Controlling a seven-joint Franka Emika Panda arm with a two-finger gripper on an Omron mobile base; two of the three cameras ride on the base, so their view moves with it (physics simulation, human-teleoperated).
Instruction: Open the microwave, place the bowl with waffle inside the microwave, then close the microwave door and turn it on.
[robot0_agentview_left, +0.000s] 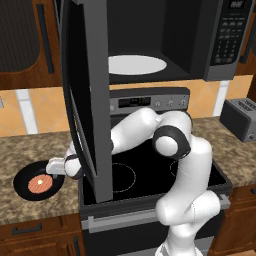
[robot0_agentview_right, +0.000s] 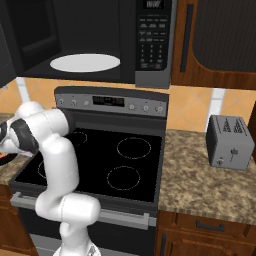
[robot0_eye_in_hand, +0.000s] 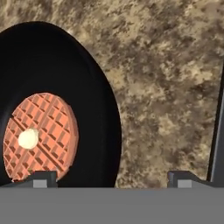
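**Jaws spread wide by the bowl, microwave open**

The arm (robot0_agentview_left: 175, 150) bends low and reaches to the left, over the worktop (robot0_agentview_left: 30, 150) beside the stove (robot0_agentview_right: 100, 165). The gripper (robot0_agentview_left: 54, 166) is right at the right-hand edge of the bowl (robot0_agentview_left: 37, 183). In the hand view its jaws stand wide apart. One tip sits over the bowl's edge and the other sits over the bare speckled worktop. They hold nothing.

The bowl is black and shiny and sits flat on the worktop, left of the stove. The waffle (robot0_eye_in_hand: 40, 135) lies in the bottom of the bowl. It is round and orange-brown, with little squares and a pale blob near its middle.

Higher up and farther back is the microwave (robot0_agentview_right: 150, 45), above the stove. Its door (robot0_agentview_left: 85, 90) is swung wide open to the left and hangs down in front of the arm. Inside, the white round plate (robot0_agentview_left: 137, 64) lies bare. The dark keypad (robot0_agentview_right: 151, 37) is on the right side.

A small grey toaster (robot0_agentview_right: 230, 142) stands on the worktop to the right of the stove.
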